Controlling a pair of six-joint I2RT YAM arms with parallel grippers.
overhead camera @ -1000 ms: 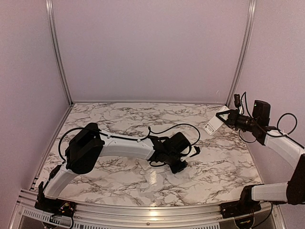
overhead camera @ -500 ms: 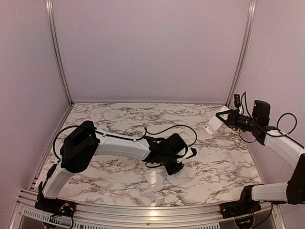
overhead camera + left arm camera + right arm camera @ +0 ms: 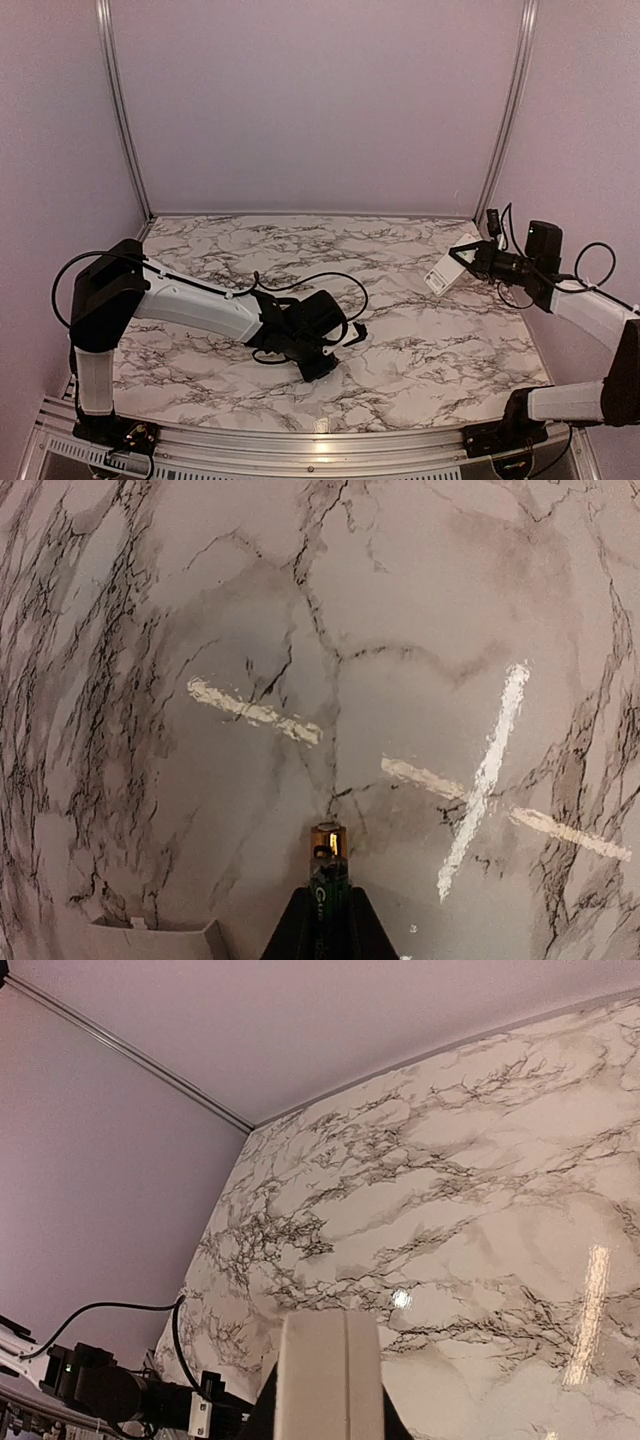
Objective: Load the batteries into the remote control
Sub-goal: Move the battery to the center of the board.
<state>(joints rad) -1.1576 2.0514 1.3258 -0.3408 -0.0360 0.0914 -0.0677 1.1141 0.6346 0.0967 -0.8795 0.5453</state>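
Observation:
My left gripper [image 3: 352,330] hangs low over the marble table [image 3: 420,330], left of centre. It is shut on a battery [image 3: 329,865], a dark green stick with a gold end that juts past the fingertips [image 3: 300,920] just above the table. My right gripper [image 3: 462,256] is at the far right, raised off the table. It is shut on the white remote control [image 3: 445,266], which points left. In the right wrist view the remote [image 3: 328,1375] fills the bottom middle as a plain white face with one seam. No second battery shows.
White streaks form a cross [image 3: 480,790] on the table ahead of the battery, with another streak [image 3: 255,712] to the left. A pale flat piece [image 3: 150,938] lies at the bottom left of the left wrist view. Lilac walls [image 3: 320,100] close the back and sides.
My left arm has drawn back to the left and nearer, carrying the battery with it. My right gripper with the remote has shifted slightly left and down.

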